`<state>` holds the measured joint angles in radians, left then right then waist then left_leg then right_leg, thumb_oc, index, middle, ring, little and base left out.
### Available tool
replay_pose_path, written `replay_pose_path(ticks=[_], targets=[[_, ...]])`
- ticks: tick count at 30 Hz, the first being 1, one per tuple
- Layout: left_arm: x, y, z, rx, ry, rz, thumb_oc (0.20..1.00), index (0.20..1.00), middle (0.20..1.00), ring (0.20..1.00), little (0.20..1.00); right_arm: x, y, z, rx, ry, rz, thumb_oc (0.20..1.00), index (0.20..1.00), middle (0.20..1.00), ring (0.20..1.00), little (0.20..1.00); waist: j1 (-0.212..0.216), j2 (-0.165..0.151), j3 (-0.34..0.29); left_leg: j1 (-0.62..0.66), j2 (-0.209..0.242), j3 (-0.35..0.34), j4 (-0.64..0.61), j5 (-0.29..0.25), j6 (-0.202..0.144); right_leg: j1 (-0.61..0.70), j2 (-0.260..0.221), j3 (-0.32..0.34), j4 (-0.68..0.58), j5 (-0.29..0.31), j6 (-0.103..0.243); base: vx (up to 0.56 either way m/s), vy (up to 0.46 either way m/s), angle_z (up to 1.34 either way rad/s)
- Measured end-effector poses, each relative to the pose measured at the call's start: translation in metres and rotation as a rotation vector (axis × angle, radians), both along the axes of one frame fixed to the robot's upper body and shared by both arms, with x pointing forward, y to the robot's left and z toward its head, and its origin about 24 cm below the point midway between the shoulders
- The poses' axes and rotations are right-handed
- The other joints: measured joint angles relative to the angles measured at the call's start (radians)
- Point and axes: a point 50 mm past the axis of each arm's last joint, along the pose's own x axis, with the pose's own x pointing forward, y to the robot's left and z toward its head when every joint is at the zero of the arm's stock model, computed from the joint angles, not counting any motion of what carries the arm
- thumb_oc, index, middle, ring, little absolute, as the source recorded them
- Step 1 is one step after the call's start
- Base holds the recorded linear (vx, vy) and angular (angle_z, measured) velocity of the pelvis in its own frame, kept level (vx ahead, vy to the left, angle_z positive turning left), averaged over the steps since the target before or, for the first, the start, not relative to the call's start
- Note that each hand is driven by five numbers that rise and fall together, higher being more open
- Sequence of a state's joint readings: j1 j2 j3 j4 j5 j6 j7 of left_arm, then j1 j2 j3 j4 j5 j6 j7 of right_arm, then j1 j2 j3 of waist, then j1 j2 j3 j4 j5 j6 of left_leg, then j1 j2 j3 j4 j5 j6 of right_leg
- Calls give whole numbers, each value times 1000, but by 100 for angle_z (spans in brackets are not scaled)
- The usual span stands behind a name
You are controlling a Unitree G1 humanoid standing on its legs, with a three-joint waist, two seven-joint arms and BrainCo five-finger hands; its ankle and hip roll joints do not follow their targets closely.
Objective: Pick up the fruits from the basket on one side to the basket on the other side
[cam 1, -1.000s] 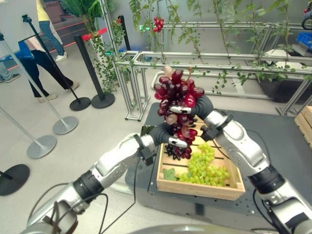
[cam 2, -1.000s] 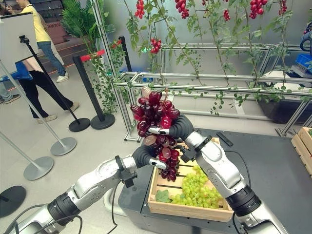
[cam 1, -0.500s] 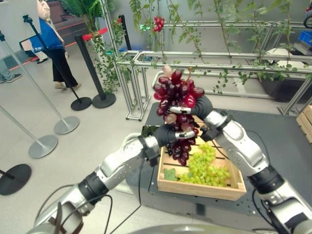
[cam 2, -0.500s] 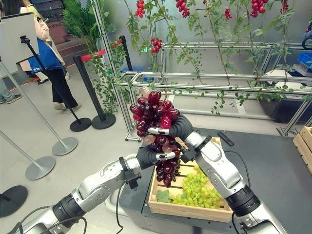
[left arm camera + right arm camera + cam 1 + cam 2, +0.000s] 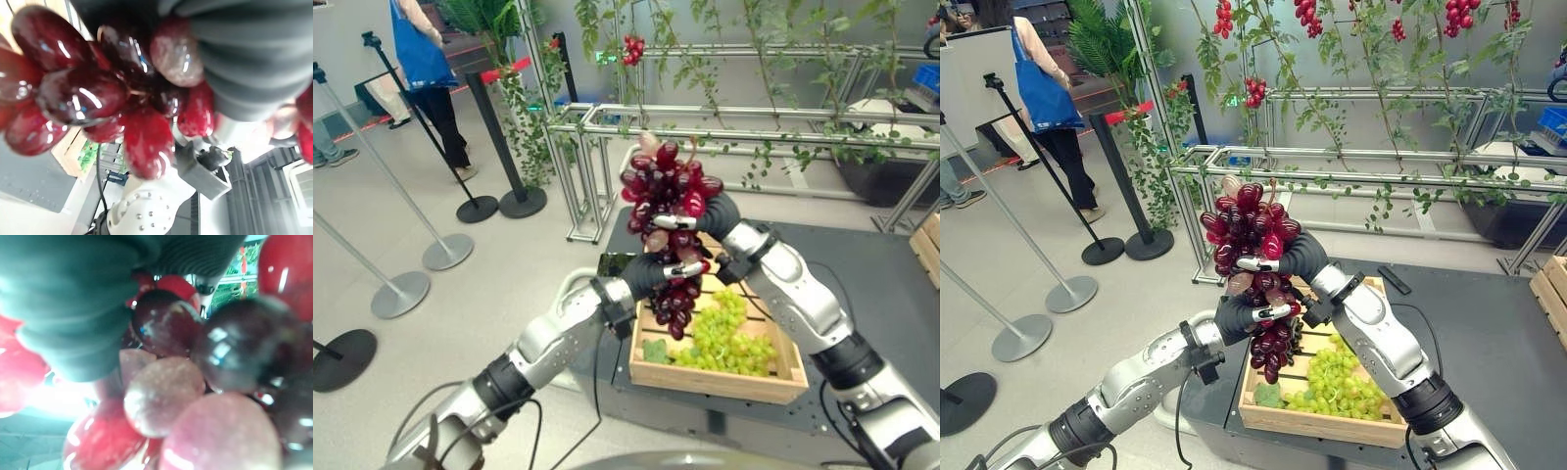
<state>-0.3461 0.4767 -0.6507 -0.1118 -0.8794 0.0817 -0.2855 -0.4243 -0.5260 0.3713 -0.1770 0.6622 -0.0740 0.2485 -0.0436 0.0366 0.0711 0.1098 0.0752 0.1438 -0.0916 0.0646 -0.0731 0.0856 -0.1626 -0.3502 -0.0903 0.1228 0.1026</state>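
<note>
A pale floor with stanchion posts (image 5: 448,253) and a metal trellis (image 5: 1332,162) hung with green vines and red fruit lies behind a dark table (image 5: 891,294), on which a wooden crate (image 5: 724,377) sits near the front edge. A bunch of green grapes (image 5: 729,338) lies inside the crate. Above the crate's near-left part, both hands hold up a large bunch of red grapes (image 5: 668,191): the right hand (image 5: 717,213) is curled round the upper half of the bunch from behind, and the left hand (image 5: 656,274) is curled round the lower half just beneath it, with the bunch's tail hanging down over the crate. In the wrist views the dark ribbed covers press close against glossy red and pale pink berries. A person (image 5: 426,73) with a blue bag stands at the far left beyond the posts.
</note>
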Motion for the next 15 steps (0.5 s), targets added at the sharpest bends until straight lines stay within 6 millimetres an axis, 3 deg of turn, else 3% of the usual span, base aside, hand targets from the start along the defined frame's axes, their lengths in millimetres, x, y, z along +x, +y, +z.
replay_pose_path(ticks=[4,5,7,11,12,15], targets=[[-3,8,-8,11,27,24,200,200,200,200,200,0,-1,-1,21,17,12,1000,1000,1000,1000,1000,5,-3,-1,-18,-6,-42,4,5,5,8,-7,-44,1,-9,3,-18,74,35],[-4,13,-12,26,32,40,200,200,200,200,200,-1,0,-1,38,22,14,1000,1000,1000,1000,1000,36,-3,-1,-20,-10,-50,-1,4,5,12,-11,-53,1,-9,4,-14,73,20],[-5,24,-18,35,39,91,200,200,200,200,200,-2,-4,-4,58,33,-2,1000,1000,1000,1000,1000,34,-9,-4,-29,-18,-75,-1,6,8,20,-18,-79,1,-15,11,7,86,35],[-5,69,-20,118,-15,258,200,200,200,200,200,-8,-20,-17,132,75,-79,1000,1000,1000,1000,1000,60,-44,-4,-54,-32,-108,4,15,9,15,-33,-113,5,-18,16,29,85,30],[-2,82,-14,174,-69,293,200,200,200,200,200,-8,-20,-17,133,78,-79,1000,1000,1000,1000,1000,93,-54,1,-56,-40,-116,4,17,12,15,-40,-118,9,-19,19,23,108,9],[1,106,2,203,-207,430,200,200,200,200,200,-9,-22,-16,174,61,-89,1000,1000,1000,1000,1000,102,-77,12,-55,-54,-122,4,14,18,14,-59,-132,34,-33,33,40,121,16]])
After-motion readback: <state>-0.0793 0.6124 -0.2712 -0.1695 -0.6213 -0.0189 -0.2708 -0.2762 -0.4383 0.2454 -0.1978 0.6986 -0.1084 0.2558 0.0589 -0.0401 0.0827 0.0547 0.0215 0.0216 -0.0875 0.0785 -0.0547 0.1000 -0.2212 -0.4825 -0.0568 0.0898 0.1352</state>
